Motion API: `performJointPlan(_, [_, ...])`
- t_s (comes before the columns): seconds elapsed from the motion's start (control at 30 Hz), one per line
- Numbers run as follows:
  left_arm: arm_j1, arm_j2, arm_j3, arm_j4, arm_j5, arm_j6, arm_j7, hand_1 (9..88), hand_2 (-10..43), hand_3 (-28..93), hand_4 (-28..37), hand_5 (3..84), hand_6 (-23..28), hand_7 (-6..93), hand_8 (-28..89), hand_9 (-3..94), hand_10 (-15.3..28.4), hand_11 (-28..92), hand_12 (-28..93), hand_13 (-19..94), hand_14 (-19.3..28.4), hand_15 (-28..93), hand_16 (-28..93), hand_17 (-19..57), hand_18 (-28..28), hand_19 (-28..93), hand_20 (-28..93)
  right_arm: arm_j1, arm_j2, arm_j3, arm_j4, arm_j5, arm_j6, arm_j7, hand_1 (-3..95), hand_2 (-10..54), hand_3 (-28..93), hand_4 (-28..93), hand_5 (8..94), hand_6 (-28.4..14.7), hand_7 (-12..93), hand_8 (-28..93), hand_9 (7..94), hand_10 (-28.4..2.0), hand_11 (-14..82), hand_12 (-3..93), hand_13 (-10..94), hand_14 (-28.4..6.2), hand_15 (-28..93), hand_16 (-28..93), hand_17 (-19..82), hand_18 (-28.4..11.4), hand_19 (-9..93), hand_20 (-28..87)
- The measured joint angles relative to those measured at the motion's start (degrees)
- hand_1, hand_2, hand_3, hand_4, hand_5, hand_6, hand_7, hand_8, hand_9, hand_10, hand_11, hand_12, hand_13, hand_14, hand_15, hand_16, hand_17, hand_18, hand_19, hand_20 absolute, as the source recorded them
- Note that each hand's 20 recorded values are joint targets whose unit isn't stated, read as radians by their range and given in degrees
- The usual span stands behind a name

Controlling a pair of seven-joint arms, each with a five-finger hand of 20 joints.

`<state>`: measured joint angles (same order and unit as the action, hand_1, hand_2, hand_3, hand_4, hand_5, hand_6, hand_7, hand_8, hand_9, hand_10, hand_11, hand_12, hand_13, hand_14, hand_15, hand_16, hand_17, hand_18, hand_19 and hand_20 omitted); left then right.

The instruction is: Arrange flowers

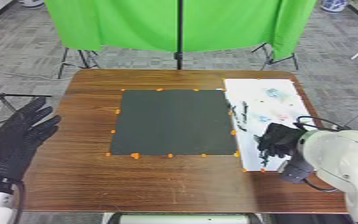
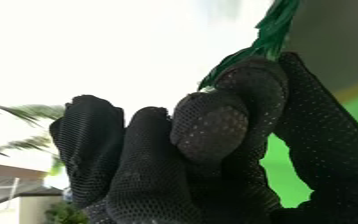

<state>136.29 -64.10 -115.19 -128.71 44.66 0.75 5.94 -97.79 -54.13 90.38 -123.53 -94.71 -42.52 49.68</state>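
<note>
Between the fingertips of your right hand (image 1: 280, 136), a dark green sprig (image 2: 275, 31) is sticking out past the glove; those fingers are curling round it, and the pinch looks to be near the tips. You are seemingly picking the sprig off the white sheet (image 1: 291, 102) that is lying beneath the fingers. To do this well, you are wanting a light, steady squeeze, since so slim and ragged a thing is likely to be twisting or slipping if the grip is loose, and bending if it is too hard. Raise it straight up before swinging across. Just ahead of the fingers, pale blue flowers (image 1: 263, 118) are lying on the same sheet, with thin dark stems (image 1: 239, 112) beside them toward the mat; a low sweep could be dragging these along. Inward from the fingers, the dark mat (image 1: 171, 120) is stretching over the table (image 1: 87, 185), probably the place for the arrangement, and small orange marks (image 1: 135, 156) are edging it. Well apart from the right fingers, beyond the mat, your left hand (image 1: 15, 135) is waiting with its fingers extended and nothing in them, leaving your path free.
</note>
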Motion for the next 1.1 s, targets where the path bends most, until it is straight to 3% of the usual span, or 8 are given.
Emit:
performJointPlan(0.17, [1.76, 0.56, -2.31, -1.0, -0.12, 0.51, 0.86, 25.6, -7.7, 69, -27.2, 29.0, 0.6, 23.4, -11, 23.4, 10.0, 21, 15, 21, 13.4, 29, 1, -9.8, 23.1, 45, 6, 6.43, -0.1, -2.27, 0.47, 4.9, 1.9, -0.2, 33.1, -3.5, 90, -14, 88.0, -0.9, 75, -9, 93.7, -7.1, 62.0, 19.0, 94, -2.8, 81, 26, 62, -21.1, 93, 62])
performJointPlan(0.3, [5.12, 0.39, -7.49, -2.2, -0.85, 0.35, 0.79, 25.2, -8.6, 69, -27.2, 28.8, 0.5, 23.5, -12, 23.2, 9.8, 21, 15, 21, 13.3, 29, 1, -9.8, 23.1, 45, 6, 13.83, -1.61, -8.65, 2.91, 3.37, 3.11, -2.59, 33.3, -3.5, 90, -15, 88.0, -0.9, 75, -9, 93.7, -6.9, 61.8, 18.8, 94, -2.6, 81, 25, 62, -21.1, 93, 61])
performJointPlan(0.43, [10.06, -0.54, -13.62, -2.95, -3.95, 0.39, 1.28, 24.9, -9.2, 69, -27.5, 29.1, 0.5, 23.5, -12, 23.3, 9.7, 21, 15, 21, 13.3, 29, 1, -9.7, 23.1, 45, 6, 20.4, -6.38, -14.91, 6.09, -2.06, 3.5, -6.61, 33.5, -3.5, 90, -15, 87.9, -0.8, 74, -9, 93.7, -6.8, 61.5, 18.8, 94, -2.5, 81, 25, 62, -21.0, 93, 61])
performJointPlan(0.57, [14.32, -1.8, -16.42, -3.0, -7.47, 1.35, 3.48, 24.9, -9.5, 69, -27.9, 29.3, 0.5, 23.3, -12, 23.4, 9.8, 21, 15, 21, 13.3, 29, 1, -9.4, 22.9, 44, 6, 25.25, -12.49, -20.63, 9.61, -6.56, 4.03, -7.69, 33.7, -3.4, 90, -15, 87.7, -0.8, 74, -9, 93.7, -6.7, 60.9, 18.9, 94, -2.6, 81, 25, 62, -20.8, 93, 61])
performJointPlan(0.73, [15.67, -2.64, -16.41, -2.84, -7.42, 1.97, 4.18, 24.9, -9.5, 69, -28.0, 29.3, 0.5, 23.3, -11, 23.4, 9.8, 21, 15, 21, 13.2, 29, 1, -9.4, 22.9, 44, 6, 29.31, -19.43, -28.18, 16.33, -11.56, 4.83, -8.35, 34.0, -3.2, 90, -16, 87.4, -0.7, 74, -9, 93.7, -6.7, 60.0, 18.9, 94, -2.6, 80, 25, 62, -20.7, 93, 61])
performJointPlan(0.9, [13.78, -1.94, -13.7, -2.06, -7.18, 2.06, 4.03, 24.8, -9.5, 69, -28.0, 29.3, 0.5, 23.2, -11, 23.4, 9.9, 21, 15, 21, 13.3, 29, 1, -9.4, 22.9, 44, 6, 31.05, -25.72, -34.95, 25.2, -19.91, 5.91, -9.49, 34.0, -3.1, 90, -17, 87.4, -0.8, 73, -10, 93.7, -6.7, 59.5, 19.0, 94, -2.6, 80, 25, 62, -20.6, 93, 61])
performJointPlan(1.0, [11.84, -0.9, -11.5, -1.41, -6.75, 1.93, 3.19, 24.8, -9.5, 69, -28.1, 29.3, 0.6, 23.1, -11, 23.4, 9.9, 21, 15, 21, 13.3, 29, 1, -9.4, 22.9, 44, 6, 31.4, -28.87, -38.21, 30.32, -22.14, 7.41, -9.44, 34.0, -3.1, 90, -17, 87.4, -0.7, 73, -10, 93.7, -6.6, 59.3, 18.9, 94, -2.5, 79, 25, 62, -20.5, 93, 60])
performJointPlan(1.1, [9.98, -0.01, -10.28, -1.01, -6.21, 1.58, 1.19, 24.8, -9.5, 69, -28.0, 29.3, 0.6, 23.0, -11, 23.2, 9.9, 21, 15, 21, 13.3, 29, 1, -9.4, 22.9, 44, 6, 31.4, -31.27, -40.92, 34.26, -23.49, 9.41, -9.26, 34.1, -2.9, 89, -18, 87.2, -0.7, 73, -10, 93.7, -6.5, 59.1, 18.8, 94, -2.5, 79, 25, 62, -20.4, 93, 60])
